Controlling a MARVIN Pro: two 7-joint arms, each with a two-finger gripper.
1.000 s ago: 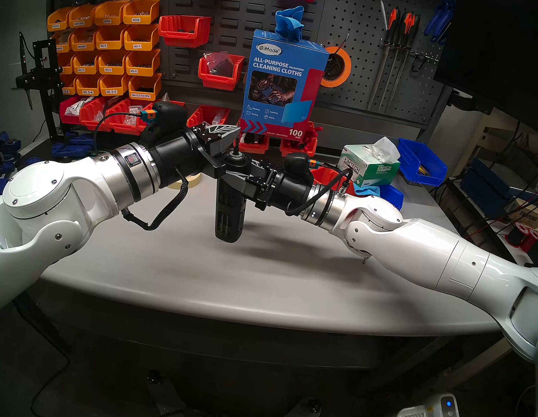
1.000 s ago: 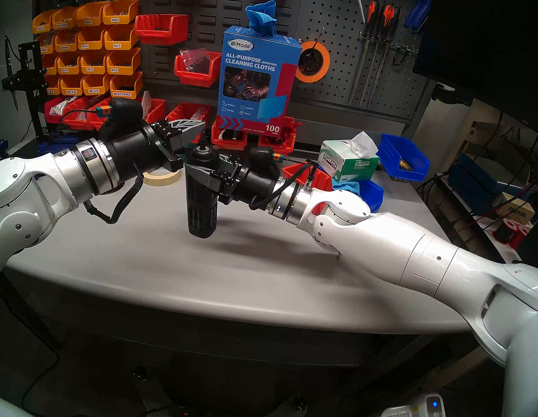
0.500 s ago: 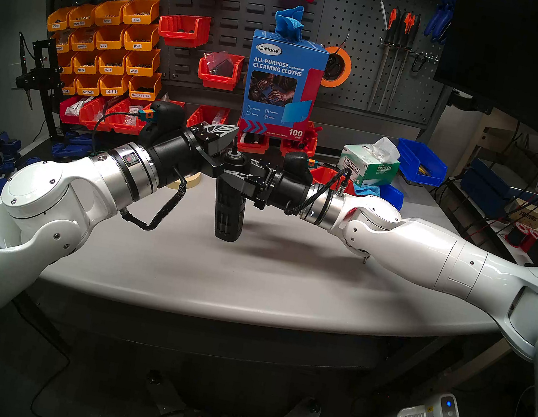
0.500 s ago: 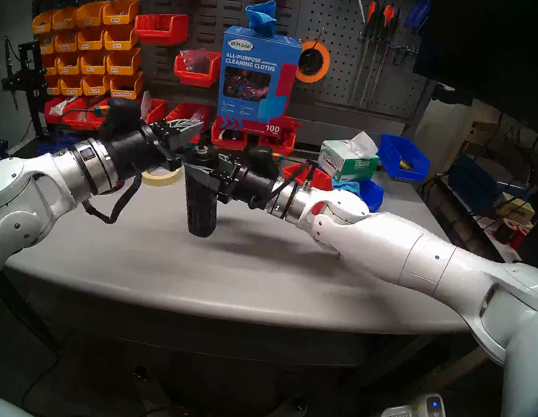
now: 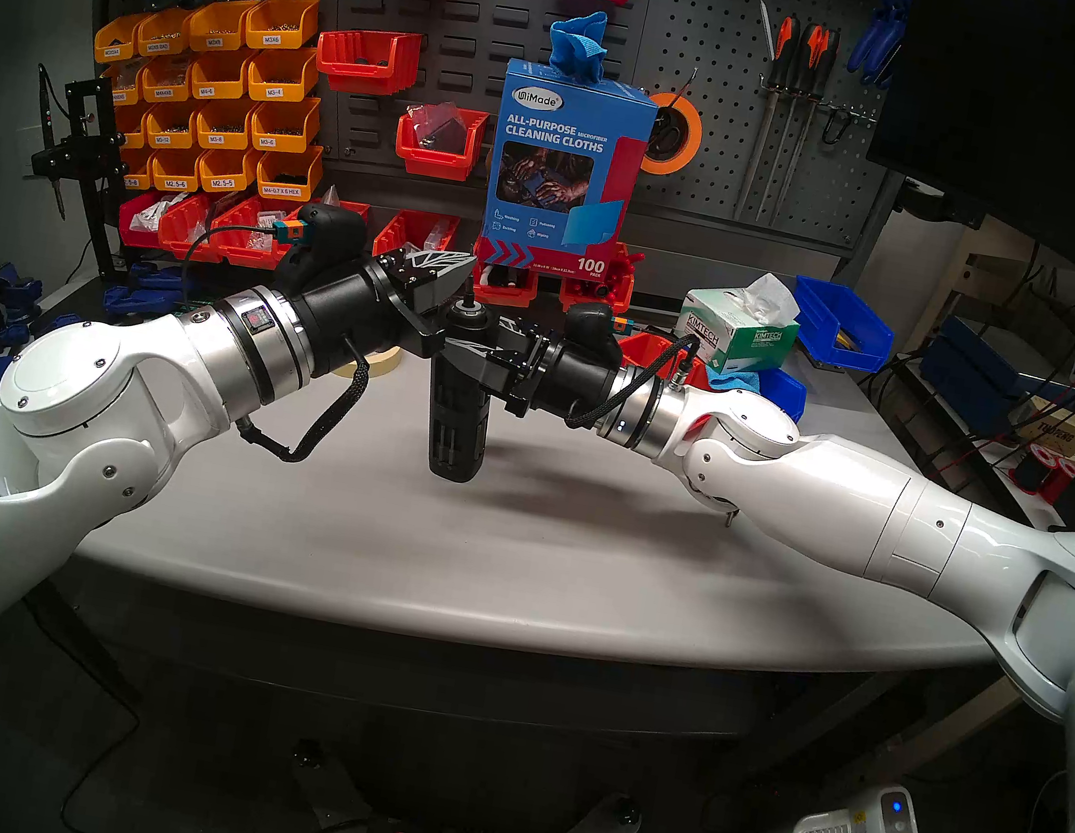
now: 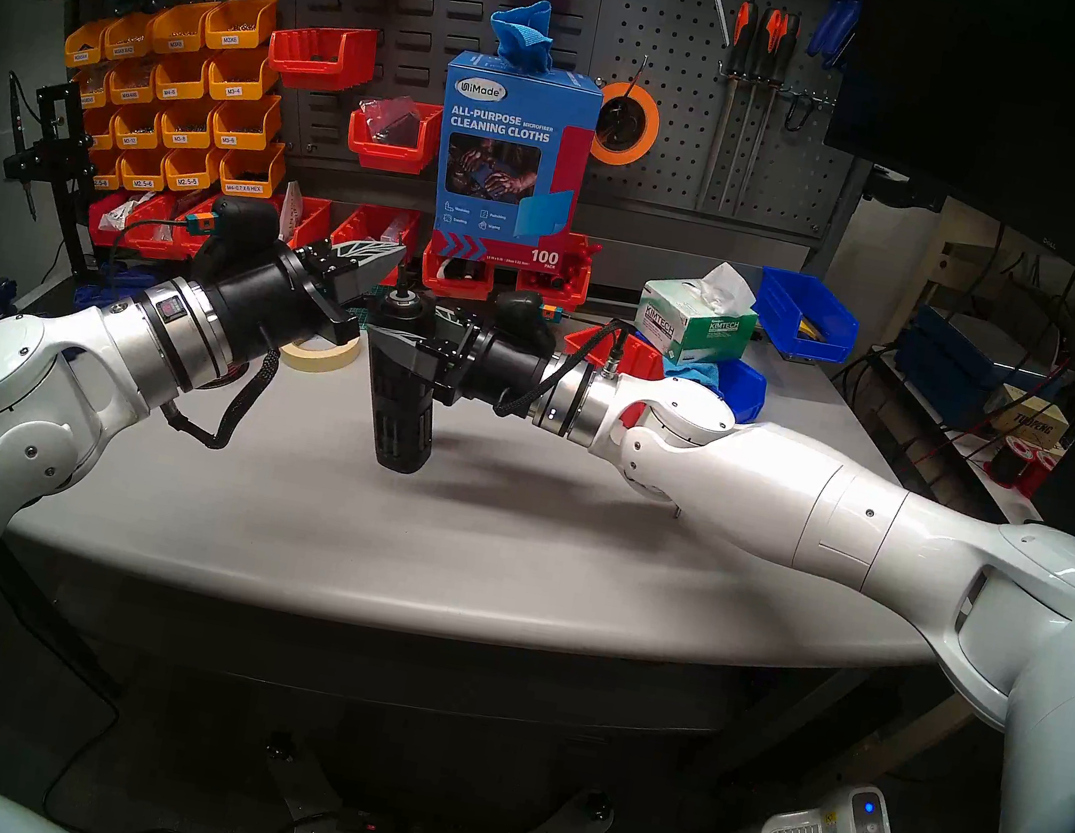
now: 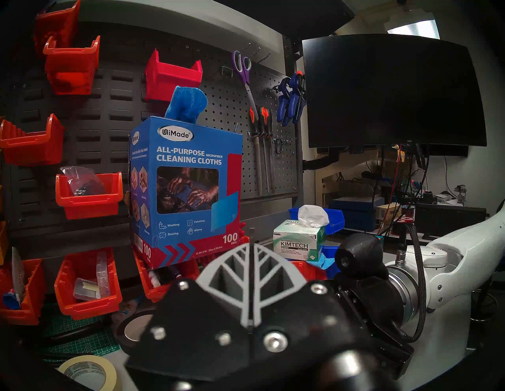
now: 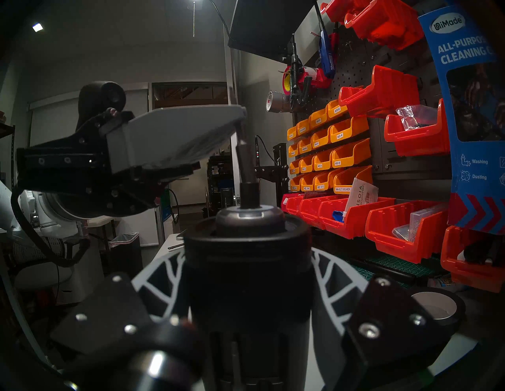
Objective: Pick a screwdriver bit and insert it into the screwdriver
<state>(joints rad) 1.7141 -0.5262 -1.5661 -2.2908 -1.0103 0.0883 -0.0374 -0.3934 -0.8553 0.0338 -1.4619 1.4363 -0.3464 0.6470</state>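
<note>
Screwdriver bit [image 8: 244, 163]: pinched by left gripper [image 8: 241, 121], unmoved, lower end in the socket of screwdriver [image 5: 462, 393] clasped by right gripper [image 5: 454, 350]; seating judged unfinished.

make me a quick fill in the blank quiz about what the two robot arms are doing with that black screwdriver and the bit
1. The black screwdriver is gripped by the ____ gripper.
2. The bit is pinched by the ____ gripper.
3. The bit's lower end sits in the socket on the screwdriver's ____.
4. The screwdriver's base hangs ____ the grey table.

Missing words: right; left; top; above
</note>
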